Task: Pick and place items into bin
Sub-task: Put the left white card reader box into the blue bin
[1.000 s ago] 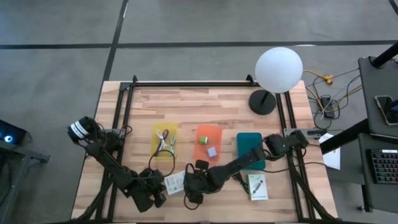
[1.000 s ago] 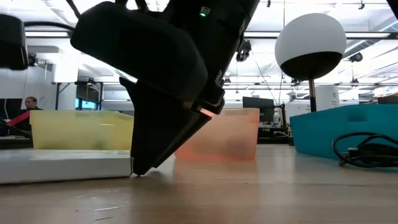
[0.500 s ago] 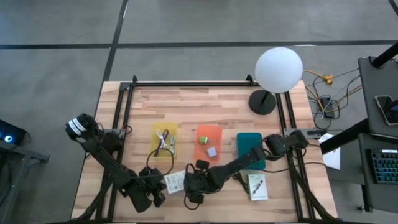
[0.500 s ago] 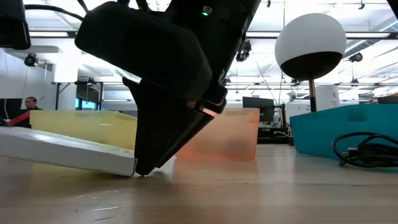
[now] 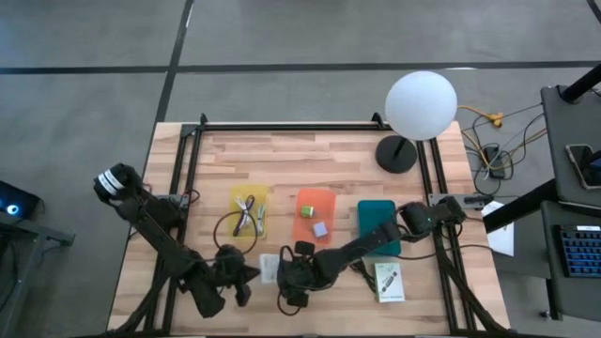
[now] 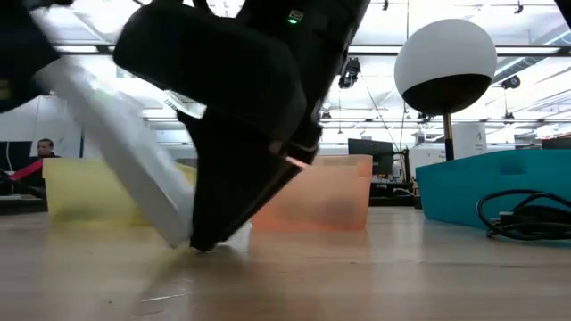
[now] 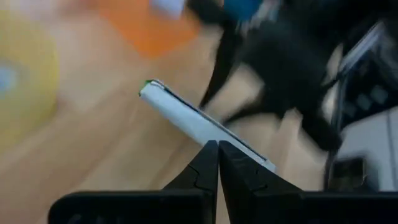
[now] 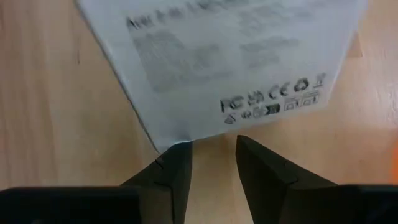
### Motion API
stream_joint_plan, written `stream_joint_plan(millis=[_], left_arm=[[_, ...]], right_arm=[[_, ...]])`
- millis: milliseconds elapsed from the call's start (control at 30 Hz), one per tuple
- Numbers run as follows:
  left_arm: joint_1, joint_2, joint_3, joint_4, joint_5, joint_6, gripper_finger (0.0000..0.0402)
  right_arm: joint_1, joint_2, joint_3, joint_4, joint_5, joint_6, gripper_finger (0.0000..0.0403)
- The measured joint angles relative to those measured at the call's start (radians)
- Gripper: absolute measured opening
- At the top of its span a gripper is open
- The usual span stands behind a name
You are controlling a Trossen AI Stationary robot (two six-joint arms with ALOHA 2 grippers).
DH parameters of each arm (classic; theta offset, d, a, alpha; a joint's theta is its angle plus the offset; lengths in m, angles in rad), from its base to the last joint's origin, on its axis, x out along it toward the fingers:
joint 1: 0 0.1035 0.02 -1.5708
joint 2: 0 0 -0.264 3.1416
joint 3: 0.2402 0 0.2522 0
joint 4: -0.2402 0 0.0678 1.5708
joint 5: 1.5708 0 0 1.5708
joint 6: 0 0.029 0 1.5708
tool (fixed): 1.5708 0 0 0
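Two dark jointed arms, tapered black claw fingers [image 8: 171, 171].

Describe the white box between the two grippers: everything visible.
The white box is a flat, thin rectangular carton, cardboard by the look, with grey print and compliance marks near one edge. It is tipped up steeply on one edge on the wooden table, in front of the yellow bin. The left gripper, jaws shut, props up its raised edge. The right gripper, jaws parted, sits at its lower edge.
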Motion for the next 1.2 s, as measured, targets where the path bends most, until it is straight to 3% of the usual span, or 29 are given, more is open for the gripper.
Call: stream_joint_plan(millis=[67,467,833,1200], left_arm=[[0.006,-0.019,0.000,-0.004,-0.037,0.031,0.0000],[0.045,-0.008,-0.017,0.142,-0.004,0.148,0.0000],[0.051,0.022,-0.028,0.168,0.066,0.147,0.0000],[0.050,0.030,-0.032,0.175,0.067,0.147,0.0000]], right_arm=[[0.000,0.004,0.000,0.048,-0.002,-0.022,0.0114],[0.003,0.009,-0.001,0.216,-0.014,-0.022,0.0115],[0.000,0.004,0.001,0.202,0.007,-0.012,0.0118],[0.001,-0.029,0.001,0.142,0.004,-0.012,0.0118]])
